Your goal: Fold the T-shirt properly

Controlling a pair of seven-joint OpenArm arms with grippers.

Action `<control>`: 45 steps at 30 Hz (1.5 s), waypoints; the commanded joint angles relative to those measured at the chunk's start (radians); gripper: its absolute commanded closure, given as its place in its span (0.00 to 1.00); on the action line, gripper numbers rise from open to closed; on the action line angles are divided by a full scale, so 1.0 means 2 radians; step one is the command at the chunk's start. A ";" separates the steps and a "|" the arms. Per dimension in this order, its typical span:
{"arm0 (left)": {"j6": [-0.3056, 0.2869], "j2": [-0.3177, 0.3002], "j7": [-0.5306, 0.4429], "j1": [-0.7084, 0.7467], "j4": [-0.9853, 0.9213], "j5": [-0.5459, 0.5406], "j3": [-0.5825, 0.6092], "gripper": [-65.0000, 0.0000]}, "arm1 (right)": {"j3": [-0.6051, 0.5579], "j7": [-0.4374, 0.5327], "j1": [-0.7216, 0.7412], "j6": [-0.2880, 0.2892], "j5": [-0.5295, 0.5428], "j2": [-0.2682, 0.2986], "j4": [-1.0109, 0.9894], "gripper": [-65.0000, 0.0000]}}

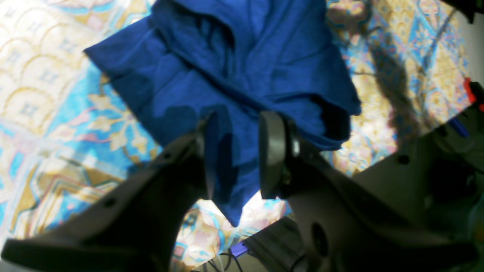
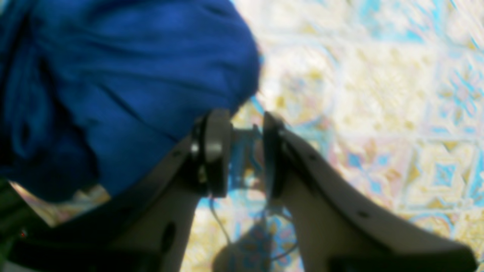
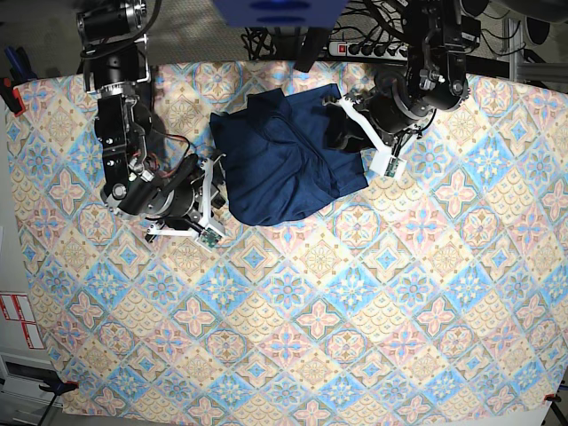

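The dark navy T-shirt (image 3: 280, 169) lies bunched and partly folded on the patterned tablecloth (image 3: 355, 311) at the back middle of the base view. My left gripper (image 1: 239, 126) is partly open above the T-shirt (image 1: 234, 75), and blue fabric shows on the table between its fingers. In the base view this gripper (image 3: 348, 133) sits at the garment's right side. My right gripper (image 2: 245, 126) stands open, with only tablecloth showing in the gap. The T-shirt (image 2: 113, 83) bulges just left of its left finger. In the base view the right gripper (image 3: 213, 202) is at the shirt's left edge.
A power strip (image 3: 373, 49) and cables lie behind the table's back edge. A blue box (image 3: 280, 11) sits at the top middle. Patterned cloth stretches over the whole front half of the table.
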 commanded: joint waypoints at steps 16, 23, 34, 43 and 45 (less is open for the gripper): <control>-0.002 0.025 -0.009 -0.036 -0.103 -0.098 -0.021 0.49 | 0.001 0.008 0.007 0.001 0.009 0.002 0.029 0.77; -0.002 0.038 -0.009 -0.067 -0.147 -0.103 -0.021 0.49 | 0.001 0.008 0.007 0.001 0.009 0.002 0.029 0.77; -0.002 0.044 -0.005 -0.111 -0.219 -0.102 -0.018 0.50 | 0.001 0.008 0.007 0.001 0.009 0.002 0.029 0.77; -0.005 0.036 0.009 -0.134 -0.266 -0.103 -0.020 1.00 | 0.044 0.008 0.008 0.001 0.078 0.003 0.026 0.77; -0.005 0.026 0.008 -0.115 -0.233 -0.103 -0.020 1.00 | 0.058 0.008 0.008 0.001 0.090 0.008 0.025 0.77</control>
